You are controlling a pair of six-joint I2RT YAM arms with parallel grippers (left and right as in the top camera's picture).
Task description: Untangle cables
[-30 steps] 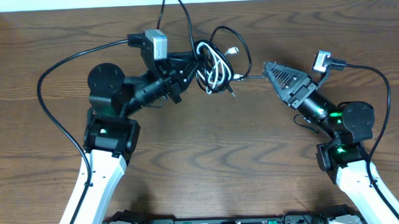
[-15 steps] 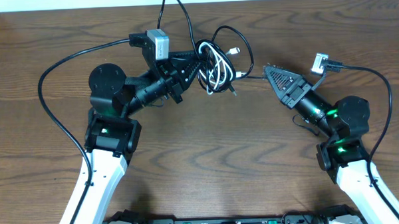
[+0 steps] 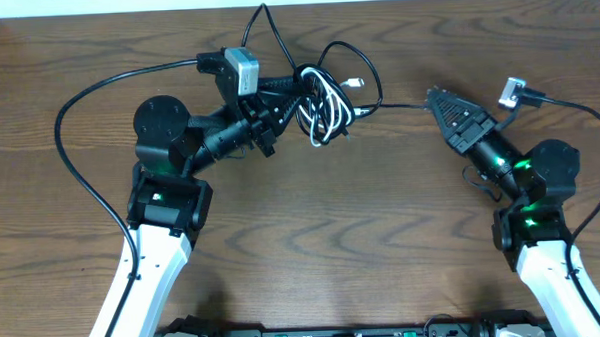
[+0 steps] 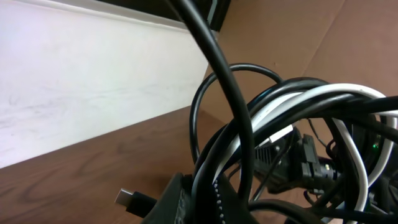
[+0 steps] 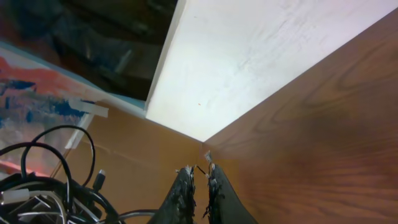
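The left pincer [image 3: 294, 93] gripped the tangled cables [image 3: 324, 106] at the desk's [image 3: 332, 237] far side; the right pincer [image 3: 431, 93] clenched one black strand [image 3: 398, 106].

The cables [image 3: 323, 103] hang bunched over the table [image 3: 312, 238], at the middle of its far side. The left gripper [image 3: 296, 97] sits at the bunch's left edge, touching it. One cord [image 3: 398, 106] runs rightward from the bunch to the right gripper [image 3: 430, 92], which is well apart from the bunch.
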